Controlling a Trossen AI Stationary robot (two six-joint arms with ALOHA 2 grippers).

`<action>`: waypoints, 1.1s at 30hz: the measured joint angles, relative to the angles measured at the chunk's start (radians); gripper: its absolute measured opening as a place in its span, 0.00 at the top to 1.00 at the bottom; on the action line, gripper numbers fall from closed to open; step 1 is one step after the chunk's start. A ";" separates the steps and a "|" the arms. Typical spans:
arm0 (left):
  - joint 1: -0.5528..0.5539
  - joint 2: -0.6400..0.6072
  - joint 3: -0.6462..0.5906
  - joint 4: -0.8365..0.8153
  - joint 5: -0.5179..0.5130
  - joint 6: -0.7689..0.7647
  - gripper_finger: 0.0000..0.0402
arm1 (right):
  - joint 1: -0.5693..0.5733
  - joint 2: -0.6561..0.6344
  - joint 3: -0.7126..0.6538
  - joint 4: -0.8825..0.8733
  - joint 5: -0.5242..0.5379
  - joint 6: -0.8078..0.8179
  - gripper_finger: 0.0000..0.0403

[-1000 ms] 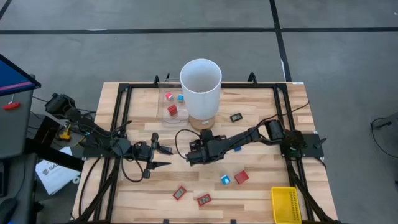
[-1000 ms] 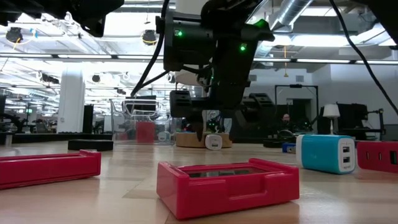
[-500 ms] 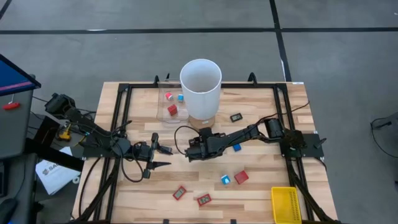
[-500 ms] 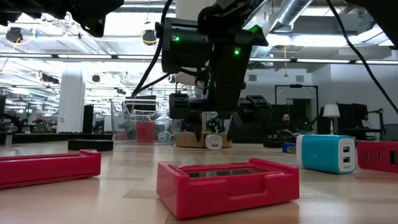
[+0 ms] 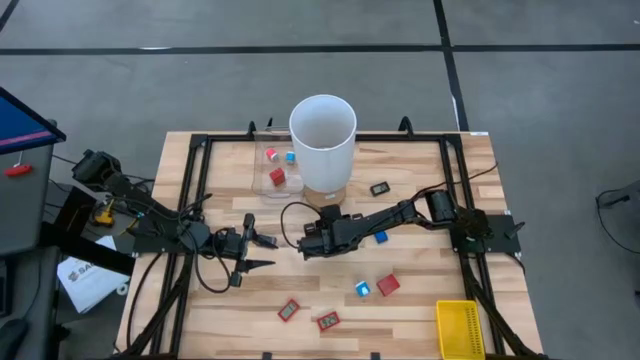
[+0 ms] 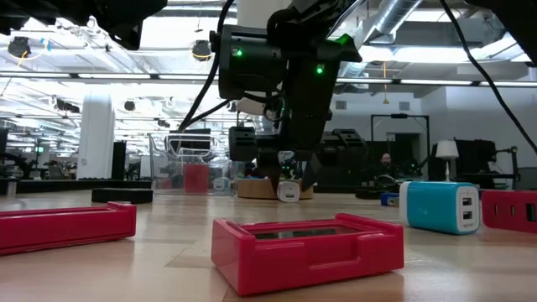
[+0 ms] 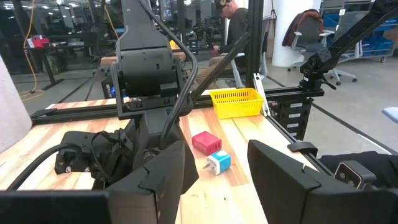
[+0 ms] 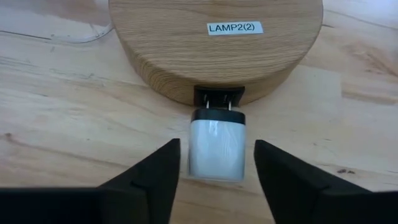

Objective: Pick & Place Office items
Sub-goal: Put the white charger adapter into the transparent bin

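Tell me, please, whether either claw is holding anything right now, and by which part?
Nothing is held. The right claw is open, its fingers on either side of a white plug at the lamp base, not touching it. The left claw is open and empty.

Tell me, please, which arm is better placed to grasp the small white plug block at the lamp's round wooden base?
Right: its gripper has open fingers either side of the white plug block; the left gripper waits apart.

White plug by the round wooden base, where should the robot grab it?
Grip the white plug on its two flat long sides, coming from the end away from the wooden base, since its prongs point into the base. The right gripper straddles it, jaws open.
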 joint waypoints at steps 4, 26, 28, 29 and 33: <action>-0.002 0.000 0.000 0.000 0.000 0.000 0.57 | 0.000 0.000 -0.003 -0.001 0.000 0.001 0.63; -0.025 0.000 0.001 -0.119 -0.003 -0.056 0.57 | 0.214 -0.076 -0.047 -0.058 -0.119 0.066 0.73; -0.026 0.000 0.001 -0.154 -0.007 -0.070 0.57 | 0.254 -0.115 -0.047 -0.056 -0.130 0.064 0.72; -0.026 0.000 0.001 -0.168 -0.010 -0.074 0.57 | 0.276 -0.136 -0.046 -0.054 -0.129 0.064 0.72; -0.028 0.007 0.001 -0.209 -0.016 -0.079 0.57 | 0.351 -0.217 -0.046 -0.043 -0.112 0.075 0.72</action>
